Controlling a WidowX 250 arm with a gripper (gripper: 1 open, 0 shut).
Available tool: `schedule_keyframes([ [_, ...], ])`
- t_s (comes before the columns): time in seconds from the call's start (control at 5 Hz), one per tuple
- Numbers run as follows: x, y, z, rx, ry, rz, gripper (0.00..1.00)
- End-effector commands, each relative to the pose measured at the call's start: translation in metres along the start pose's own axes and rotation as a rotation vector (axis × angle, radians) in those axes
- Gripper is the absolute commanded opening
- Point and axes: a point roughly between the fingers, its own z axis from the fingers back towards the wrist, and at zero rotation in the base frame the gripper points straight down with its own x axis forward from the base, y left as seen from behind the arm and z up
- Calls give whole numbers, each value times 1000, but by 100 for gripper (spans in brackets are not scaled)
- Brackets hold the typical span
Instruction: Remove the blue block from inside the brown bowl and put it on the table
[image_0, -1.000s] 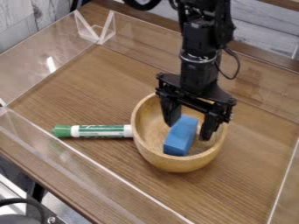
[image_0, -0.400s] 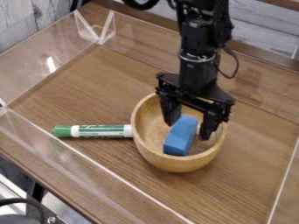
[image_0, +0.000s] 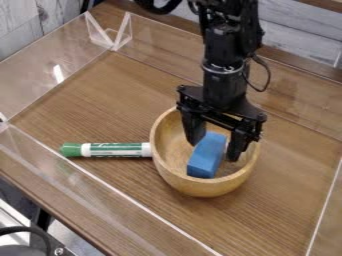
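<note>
In the brown bowl (image_0: 201, 160), the open claw (image_0: 221, 145) stays unmoved over the blue block (image_0: 206, 157).

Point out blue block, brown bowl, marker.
blue block (image_0: 206, 157), camera view, its front face.
brown bowl (image_0: 174, 172), camera view, front-left rim.
marker (image_0: 114, 150), camera view, middle of its white barrel.

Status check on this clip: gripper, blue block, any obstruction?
Gripper open, down inside brown bowl. Blue block in bowl, not gripped. Marker on table, clear of bowl.
</note>
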Motion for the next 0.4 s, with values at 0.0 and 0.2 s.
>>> schedule_keyframes([
  [0.0,4,1,4,-5,-37,8,100],
  [0.2,3,2,-2,-6,-39,9,100],
])
